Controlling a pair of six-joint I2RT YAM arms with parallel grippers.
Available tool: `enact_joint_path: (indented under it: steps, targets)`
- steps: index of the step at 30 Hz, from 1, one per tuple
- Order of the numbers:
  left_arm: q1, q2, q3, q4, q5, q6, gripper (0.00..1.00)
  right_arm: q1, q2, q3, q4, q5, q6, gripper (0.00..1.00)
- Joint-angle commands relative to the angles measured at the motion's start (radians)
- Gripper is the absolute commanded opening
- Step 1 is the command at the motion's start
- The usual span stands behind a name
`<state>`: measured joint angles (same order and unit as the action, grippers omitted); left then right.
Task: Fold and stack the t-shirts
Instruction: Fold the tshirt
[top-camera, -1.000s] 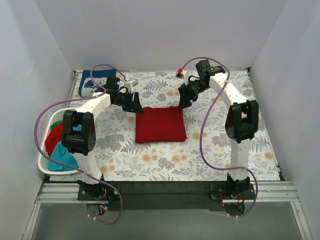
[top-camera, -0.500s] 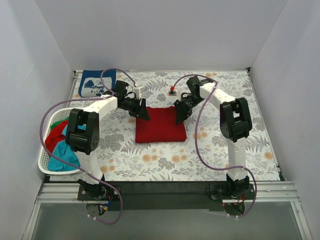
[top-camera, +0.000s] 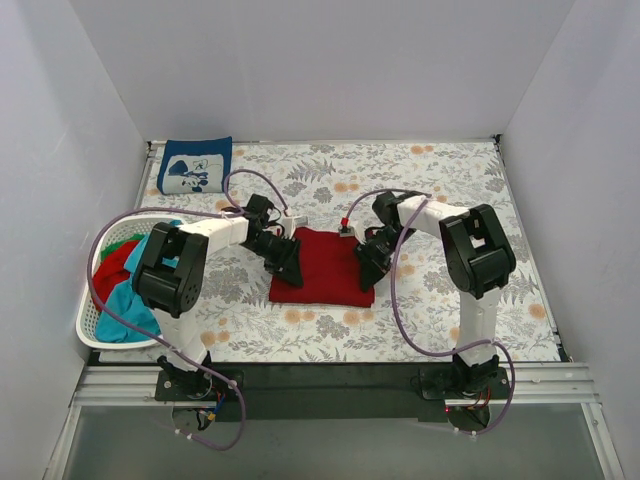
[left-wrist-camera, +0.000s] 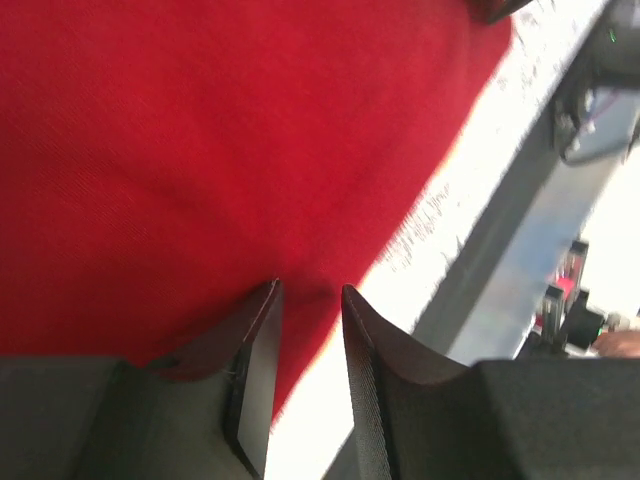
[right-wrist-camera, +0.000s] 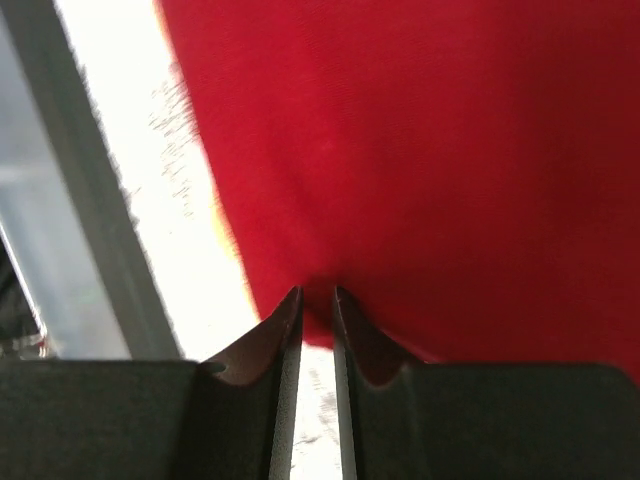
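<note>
Since the folded dark red t-shirt (top-camera: 322, 262) lies flat mid-surface (top-camera: 440, 190) between my two arms, each arm takes one side. Left jaws sit at its near-left edge, right jaws at its near-right edge, equally close. The fold is roughly rectangular, with its long axis from left to right. Left jaws are narrow, red hem in the gap. Right jaws are almost closed, not yet pinching the hem. The navy t-shirt (top-camera: 196, 166) lies folded in the far-left corner, well apart, probably the stack spot.
</note>
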<state>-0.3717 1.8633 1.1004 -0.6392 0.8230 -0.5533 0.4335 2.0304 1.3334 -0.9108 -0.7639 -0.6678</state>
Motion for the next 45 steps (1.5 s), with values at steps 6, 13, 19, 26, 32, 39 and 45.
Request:
enact_joint_path:
  steps: [6, 13, 19, 26, 32, 39, 45]
  targets:
    - [-0.027, -0.216, 0.114, -0.197, 0.067, 0.298, 0.38, -0.011, -0.184, 0.174, -0.235, -0.143, -0.149, 0.29]
    - [-0.027, -0.117, 0.21, 0.074, -0.034, 0.381, 0.48, -0.14, 0.133, 0.656, -0.234, -0.224, 0.029, 0.28]
    - [-0.027, 0.069, 0.377, 0.044, -0.067, 0.466, 0.46, -0.134, 0.304, 0.871, -0.223, -0.244, 0.063, 0.28]
    - [-0.058, 0.073, 0.225, -0.001, -0.111, 0.529, 0.41, -0.081, 0.258, 0.681, -0.152, -0.213, 0.051, 0.27]
    - [-0.153, -0.013, 0.003, 0.024, -0.183, 0.544, 0.39, -0.101, 0.217, 0.65, -0.129, -0.207, 0.079, 0.27]
    - [-0.228, -0.122, -0.109, -0.005, -0.176, 0.546, 0.39, -0.121, 0.125, 0.534, -0.129, -0.209, 0.062, 0.27]
    - [-0.23, -0.177, -0.004, -0.05, -0.104, 0.517, 0.41, -0.121, 0.123, 0.475, -0.128, -0.215, 0.028, 0.27]
